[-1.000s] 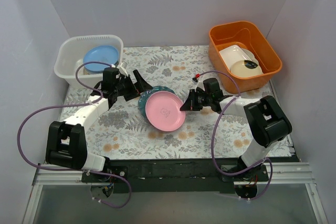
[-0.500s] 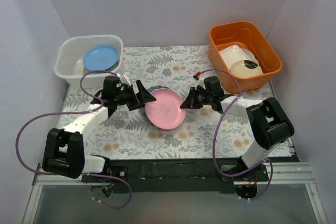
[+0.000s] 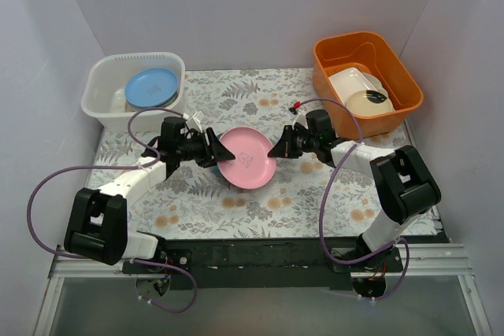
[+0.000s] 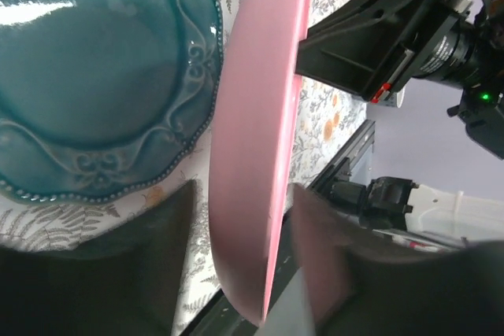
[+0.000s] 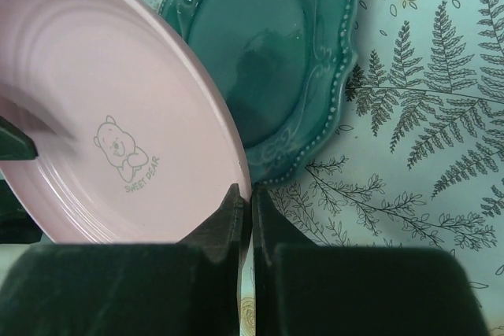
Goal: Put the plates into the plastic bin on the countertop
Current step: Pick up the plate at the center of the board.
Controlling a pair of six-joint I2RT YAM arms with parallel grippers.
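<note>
A pink plate (image 3: 248,157) with a bear print (image 5: 102,116) is held tilted up on edge over the countertop (image 3: 236,92). My right gripper (image 3: 276,149) (image 5: 250,194) is shut on its right rim. My left gripper (image 3: 214,151) (image 4: 240,194) straddles the opposite rim (image 4: 252,155) with its jaws part way in; a strip of countertop still shows between one finger and the plate. Under the pink plate a teal scalloped plate (image 4: 94,76) (image 5: 268,60) lies flat. The plastic bin (image 3: 98,84) at the back left holds a blue plate (image 3: 152,86).
An orange tub (image 3: 327,76) at the back right holds a white rectangular dish (image 3: 354,80) and a cream dish with a black blob (image 3: 370,102). White walls close in the back and both sides. The right arm's black body (image 4: 378,37) shows beyond the pink plate.
The right gripper has lifted the pink plate's right edge and carried it a little back. The left gripper has moved right onto the plate's left rim and its jaws have narrowed.
</note>
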